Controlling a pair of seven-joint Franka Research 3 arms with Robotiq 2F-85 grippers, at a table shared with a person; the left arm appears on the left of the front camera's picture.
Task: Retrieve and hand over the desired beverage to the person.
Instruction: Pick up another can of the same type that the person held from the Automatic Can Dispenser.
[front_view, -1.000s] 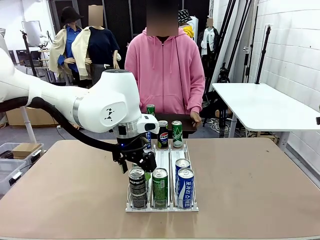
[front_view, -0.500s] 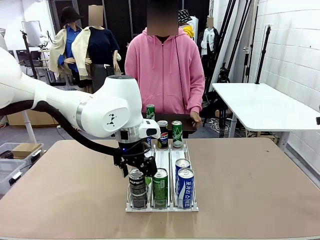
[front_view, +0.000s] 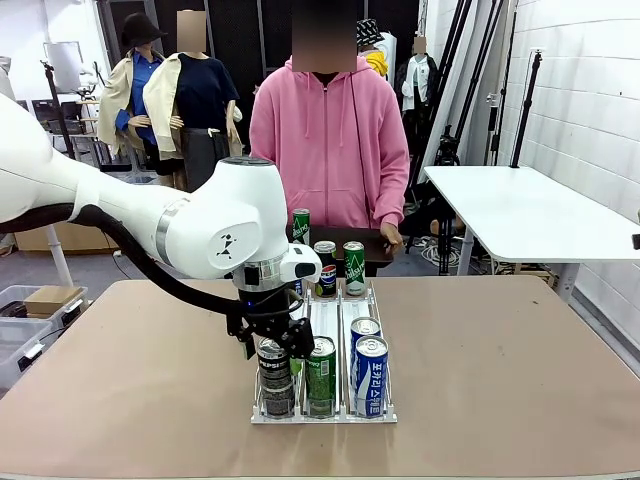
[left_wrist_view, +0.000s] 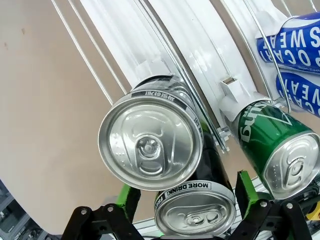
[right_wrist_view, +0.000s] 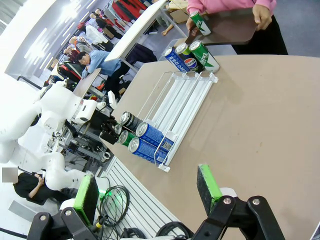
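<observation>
Grasp step: the left tool (left_wrist_view: 187, 200), jaws wide, straddles a black aluminium cola can (left_wrist_view: 195, 212) at the clear wire rack's (front_view: 320, 418) seven-o'clock corner. Next, I judge: close, lift straight, carry to the pink-hooded person (front_view: 330, 140) at twelve. The right tool (right_wrist_view: 147, 192) gapes empty.

Our left gripper (front_view: 272, 341) hangs over front of clear plastic three-lane can rack (front_view: 322, 418) on tan table (front_view: 500, 380). Directly below it we see two black aluminium cans (front_view: 277, 395), one behind other. Just right of gripper: green aluminium can (front_view: 320, 372); further right, two blue-and-white cans (front_view: 370, 368). Beyond gripper, at rack's far end: dark blue cola can (front_view: 326, 270), second green can (front_view: 354, 268).
</observation>
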